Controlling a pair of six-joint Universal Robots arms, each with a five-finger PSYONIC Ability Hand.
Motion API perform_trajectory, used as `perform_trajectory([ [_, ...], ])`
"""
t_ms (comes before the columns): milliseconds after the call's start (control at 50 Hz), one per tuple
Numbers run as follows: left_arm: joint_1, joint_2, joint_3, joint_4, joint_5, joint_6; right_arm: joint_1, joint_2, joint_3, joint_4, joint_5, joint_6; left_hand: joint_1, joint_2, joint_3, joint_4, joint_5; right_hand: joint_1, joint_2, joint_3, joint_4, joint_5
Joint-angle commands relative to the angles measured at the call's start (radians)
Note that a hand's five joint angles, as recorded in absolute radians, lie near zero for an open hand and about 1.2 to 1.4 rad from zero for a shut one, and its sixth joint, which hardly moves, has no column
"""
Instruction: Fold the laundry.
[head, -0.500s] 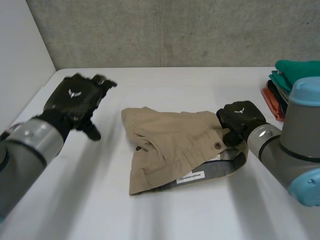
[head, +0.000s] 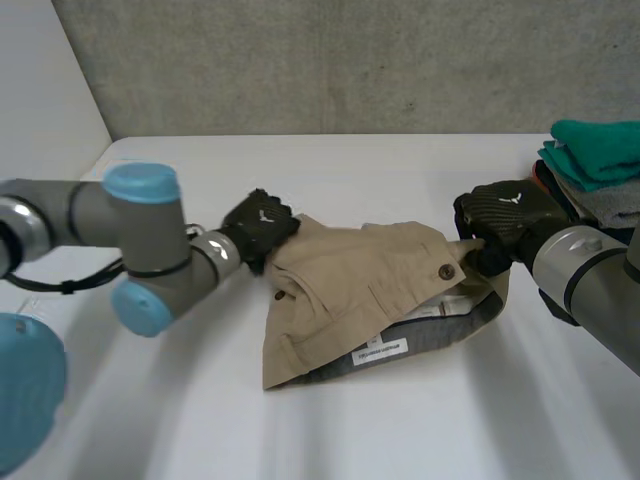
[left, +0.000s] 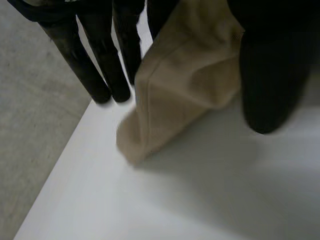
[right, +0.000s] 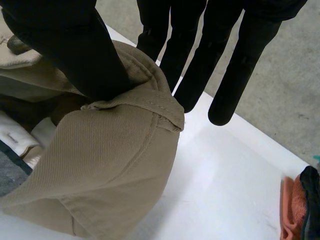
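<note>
Left hand (head: 258, 226) was closing on tan shorts (head: 360, 290) at one corner, right hand (head: 500, 222) pinched the waistband end; shorts lay crosswise, clothes stack (head: 595, 165) beside right hand.

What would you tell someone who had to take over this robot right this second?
Left hand: still open, closing on the far left corner of the crumpled tan buttoned garment.
Right hand: shut on the same garment's waistband edge, near the button.
Things: the garment lies bunched in the middle of the white table; a stack of folded teal, grey and orange clothes sits at the table's right edge.
Done: the right hand has a hold.
Left: spread the garment flat, fold it, probably add it to the stack.
</note>
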Motion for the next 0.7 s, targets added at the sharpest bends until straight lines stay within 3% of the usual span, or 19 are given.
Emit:
perform_trajectory([
  [20,-0.044,-0.021,0.066,0.099,-0.109,-0.048,-0.020,0.022,-0.012,-0.015,0.004,0.013,0.581,0.644,0.617,0.662,0.665,0.264,0.218,0.207,0.199,0.232],
  [80,-0.041,0.061,0.060,0.142,-0.248,-0.089,-0.057,0.062,-0.080,-0.061,0.012,0.008,0.581,0.644,0.617,0.662,0.665,0.264,0.218,0.207,0.199,0.232],
  [120,-0.041,0.120,0.042,0.156,-0.284,-0.114,-0.070,0.088,-0.144,-0.102,0.021,0.007,0.581,0.644,0.617,0.662,0.665,0.264,0.218,0.207,0.199,0.232],
  [240,-0.065,0.423,-0.087,0.214,-0.284,-0.247,-0.094,0.212,-0.484,-0.265,0.056,0.050,0.581,0.644,0.617,0.662,0.665,0.264,0.218,0.207,0.199,0.232],
  [360,-0.126,0.629,-0.229,0.273,-0.292,-0.365,-0.072,0.358,-0.806,-0.391,0.009,0.189,0.581,0.644,0.617,0.662,0.665,0.264,0.218,0.207,0.199,0.232],
  [500,-0.157,0.657,-0.372,0.277,-0.334,-0.367,-0.052,0.485,-0.957,-0.325,-0.119,0.255,0.581,0.644,0.617,0.662,0.665,0.264,0.218,0.207,0.199,0.232],
  [700,-0.216,0.464,-0.561,0.276,-0.353,-0.338,-0.040,0.588,-0.775,-0.155,-0.163,0.169,0.488,0.550,0.523,0.569,0.572,0.264,0.218,0.207,0.199,0.232],
])
